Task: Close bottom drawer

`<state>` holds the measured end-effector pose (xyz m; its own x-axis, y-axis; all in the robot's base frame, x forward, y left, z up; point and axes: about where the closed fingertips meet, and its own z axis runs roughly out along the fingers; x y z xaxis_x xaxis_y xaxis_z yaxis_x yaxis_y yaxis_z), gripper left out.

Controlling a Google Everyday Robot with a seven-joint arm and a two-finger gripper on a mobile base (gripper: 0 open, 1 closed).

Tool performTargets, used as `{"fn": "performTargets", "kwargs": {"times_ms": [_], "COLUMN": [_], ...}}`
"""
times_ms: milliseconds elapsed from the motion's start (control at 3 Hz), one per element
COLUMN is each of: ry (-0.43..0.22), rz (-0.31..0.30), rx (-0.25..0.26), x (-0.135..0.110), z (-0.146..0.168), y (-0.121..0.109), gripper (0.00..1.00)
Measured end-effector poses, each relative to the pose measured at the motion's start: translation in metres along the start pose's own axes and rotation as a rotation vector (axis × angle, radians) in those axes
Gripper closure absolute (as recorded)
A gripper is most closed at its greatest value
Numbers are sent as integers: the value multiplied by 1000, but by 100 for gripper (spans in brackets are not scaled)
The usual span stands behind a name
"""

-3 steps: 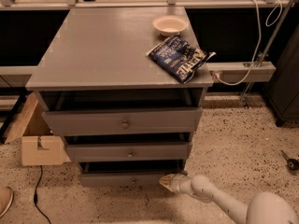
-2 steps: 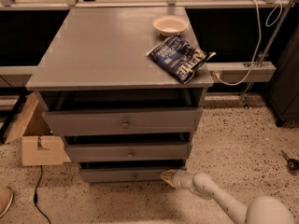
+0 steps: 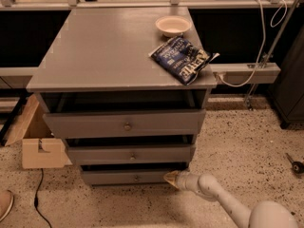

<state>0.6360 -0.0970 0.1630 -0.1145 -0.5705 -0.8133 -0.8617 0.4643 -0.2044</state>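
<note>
1. Since a second ago, the gripper (image 3: 172, 178) has moved forward against the bottom drawer (image 3: 126, 177) at its right corner, apparently pushing it.
2. Lowest in the cabinet, the drawer is nearly shut; the gripper is clenched.

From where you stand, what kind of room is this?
Probably a lab or workshop: a cable hanging by a rail, and a cardboard box on the speckled floor. The gripper is at the bottom drawer.
</note>
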Motion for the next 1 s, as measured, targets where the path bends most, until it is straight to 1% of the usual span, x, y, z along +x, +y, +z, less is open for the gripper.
{"fn": "performTargets", "kwargs": {"times_ms": [333,667,1000], "ry": [0,-38,-91], "rz": [0,-1,-11], "rx": [0,-61,-164], "x": [0,4,6], "z": [0,-30,-68], "y": [1,23,52], "gripper": [100,100,100]}}
